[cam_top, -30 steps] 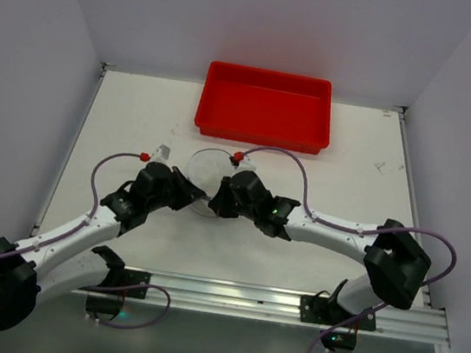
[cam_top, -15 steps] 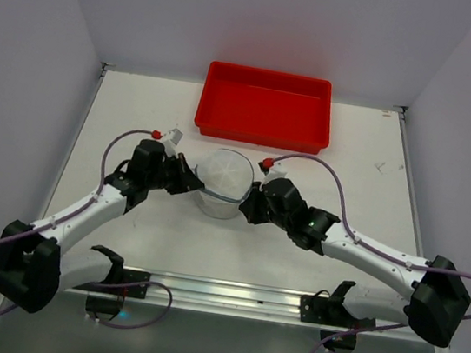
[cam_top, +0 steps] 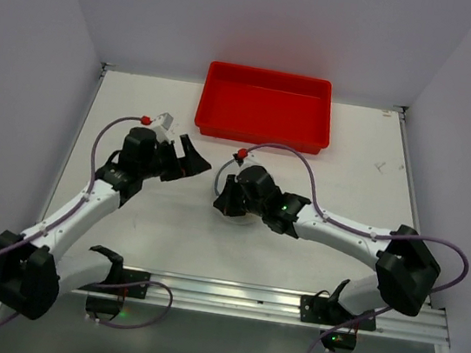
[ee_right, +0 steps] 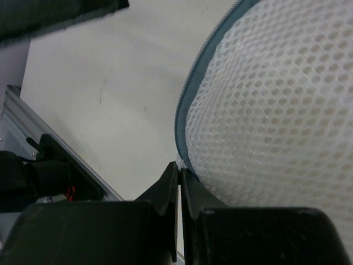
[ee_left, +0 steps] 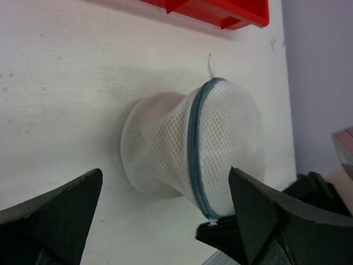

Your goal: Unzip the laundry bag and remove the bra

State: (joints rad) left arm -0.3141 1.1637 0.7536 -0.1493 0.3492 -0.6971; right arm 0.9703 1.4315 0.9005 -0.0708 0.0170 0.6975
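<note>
The laundry bag (ee_left: 193,149) is a white mesh dome with a blue-grey zipper rim (ee_left: 194,138), held up at a tilt by my right gripper. In the top view it is mostly hidden under my right wrist, and only a pale edge of the laundry bag (cam_top: 232,215) shows. My right gripper (ee_right: 180,165) is shut on a small white tab at the zipper rim (ee_right: 185,116). My left gripper (ee_left: 165,174) stands wide open, a short way back from the bag and touching nothing. From above, the left gripper (cam_top: 192,162) sits left of the right gripper (cam_top: 225,198). The bra is not visible.
A red rectangular tray (cam_top: 265,106) stands at the back centre of the table, and its corner (ee_left: 220,11) shows above the bag in the left wrist view. The metal rail (cam_top: 288,300) runs along the near edge. Purple cables loop over both arms.
My left gripper has opened, let go of the bag and drawn up and toward the back. My right gripper, still shut, now covers the bag from above.
</note>
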